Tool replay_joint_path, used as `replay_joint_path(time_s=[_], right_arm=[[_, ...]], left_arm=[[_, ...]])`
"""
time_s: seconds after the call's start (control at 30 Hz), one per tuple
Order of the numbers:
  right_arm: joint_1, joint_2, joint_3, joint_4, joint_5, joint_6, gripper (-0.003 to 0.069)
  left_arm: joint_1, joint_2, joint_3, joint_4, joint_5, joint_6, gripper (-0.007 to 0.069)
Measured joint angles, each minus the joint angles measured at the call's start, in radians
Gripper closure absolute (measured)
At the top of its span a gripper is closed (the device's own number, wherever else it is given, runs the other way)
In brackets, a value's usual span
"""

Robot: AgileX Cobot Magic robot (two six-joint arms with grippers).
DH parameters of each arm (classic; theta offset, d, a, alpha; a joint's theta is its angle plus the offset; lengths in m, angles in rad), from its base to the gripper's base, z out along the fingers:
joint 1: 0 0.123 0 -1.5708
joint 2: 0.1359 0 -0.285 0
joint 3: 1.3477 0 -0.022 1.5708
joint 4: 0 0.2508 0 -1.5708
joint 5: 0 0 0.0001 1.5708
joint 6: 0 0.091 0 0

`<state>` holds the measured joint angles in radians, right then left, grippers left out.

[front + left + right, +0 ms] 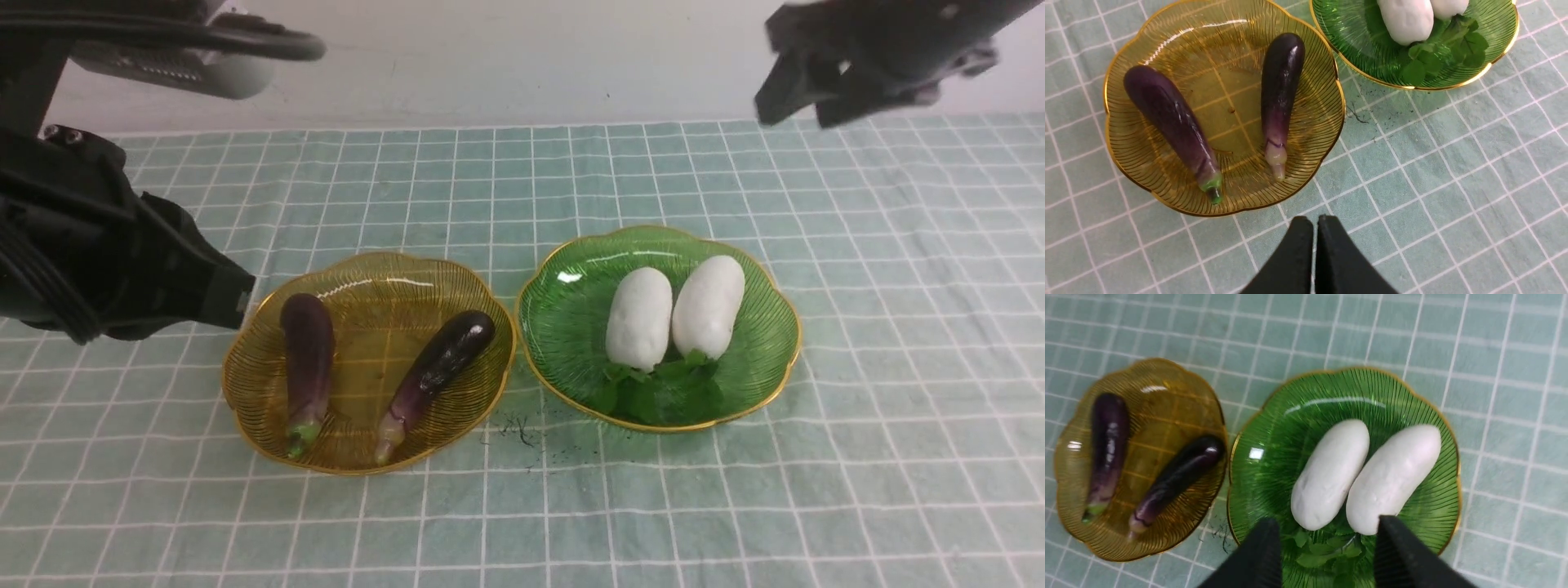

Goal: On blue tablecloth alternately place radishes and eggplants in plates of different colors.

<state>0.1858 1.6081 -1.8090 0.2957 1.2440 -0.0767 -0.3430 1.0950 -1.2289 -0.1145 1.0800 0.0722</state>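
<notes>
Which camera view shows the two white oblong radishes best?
The right wrist view: both white oblong radishes appear whole, close. The front view shows them whole but smaller; the left wrist view cuts off their leafless ends.

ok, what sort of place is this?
Likely a robot test or demo table, not a working kitchen: arms with end effectors reach in from both sides, gridded tablecloth, amber plate of eggplants and green plate of radishes.
</notes>
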Motion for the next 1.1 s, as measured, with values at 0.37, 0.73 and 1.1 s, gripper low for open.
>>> replay_joint_path(time_s=[0.37,0.73,1.1], right_arm=[[0.000,-1.089,0.969,-0.090,-0.881,-0.102,0.0673],[0.000,-1.580,1.403,-0.091,-1.158,-0.105,0.0673],[0.000,-1.625,1.409,-0.091,-1.173,-0.106,0.0673]], left_arm=[[0.000,0.000,0.001,-0.022,-0.071,0.000,0.0632],[0.000,-0.019,0.058,-0.028,-0.145,0.004,0.0632],[0.000,-0.375,0.391,-0.013,-0.427,0.003,0.0632]])
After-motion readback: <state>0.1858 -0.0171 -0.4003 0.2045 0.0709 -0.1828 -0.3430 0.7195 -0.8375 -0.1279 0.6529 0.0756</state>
